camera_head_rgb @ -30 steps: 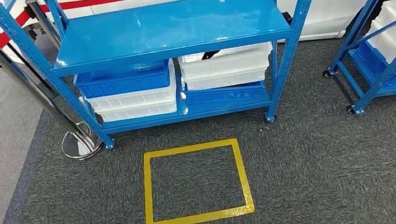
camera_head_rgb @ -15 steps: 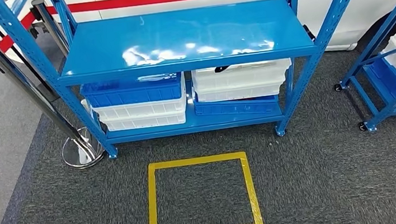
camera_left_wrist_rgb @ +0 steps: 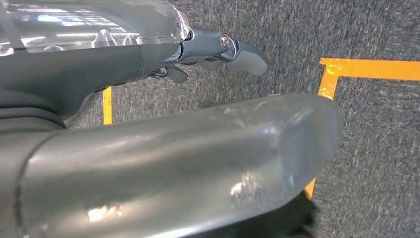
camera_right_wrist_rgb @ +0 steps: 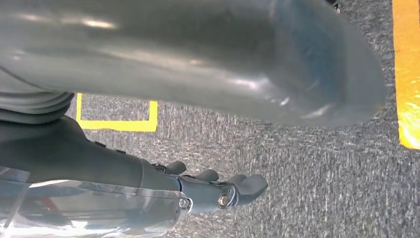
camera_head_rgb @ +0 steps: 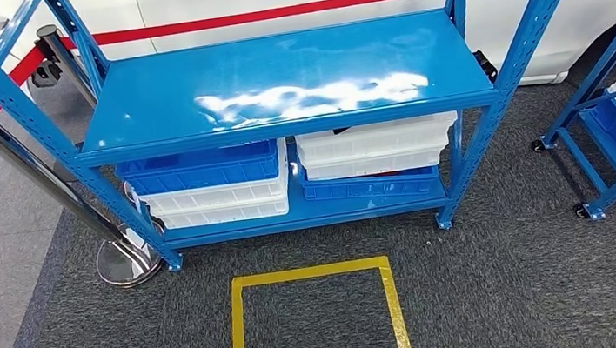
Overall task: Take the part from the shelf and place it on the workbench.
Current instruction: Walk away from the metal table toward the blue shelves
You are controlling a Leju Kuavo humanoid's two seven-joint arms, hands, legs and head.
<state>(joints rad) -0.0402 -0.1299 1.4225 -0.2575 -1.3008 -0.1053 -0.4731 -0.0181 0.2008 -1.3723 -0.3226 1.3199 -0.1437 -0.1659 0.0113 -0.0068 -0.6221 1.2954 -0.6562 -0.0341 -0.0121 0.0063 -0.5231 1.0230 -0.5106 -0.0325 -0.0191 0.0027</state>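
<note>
The left hand (camera_left_wrist_rgb: 218, 54) hangs over the grey carpet (camera_head_rgb: 510, 291) holding nothing, its fingers loosely extended; the right hand (camera_right_wrist_rgb: 218, 191) does the same on its side, empty and partly uncurled.

The part cannot be made out for certain. A dark object (camera_head_rgb: 348, 129) shows at the rim of the upper white bin (camera_head_rgb: 375, 142) on the lower level of the blue shelf (camera_head_rgb: 277, 85), and it may be the part, but the top board hides most of it.

The main risk is the reach: the gap beneath the top board looks low, so an arm going in could strike the board's edge or shove the bin backward. A second risk is grasping the wrong thing, since the contents are barely visible.

That white bin rests on another white bin, with a blue crate (camera_head_rgb: 367, 187) beneath. Beside it, a blue bin (camera_head_rgb: 199, 167) sits on stacked white bins (camera_head_rgb: 216, 204); their contents are hidden.
</note>
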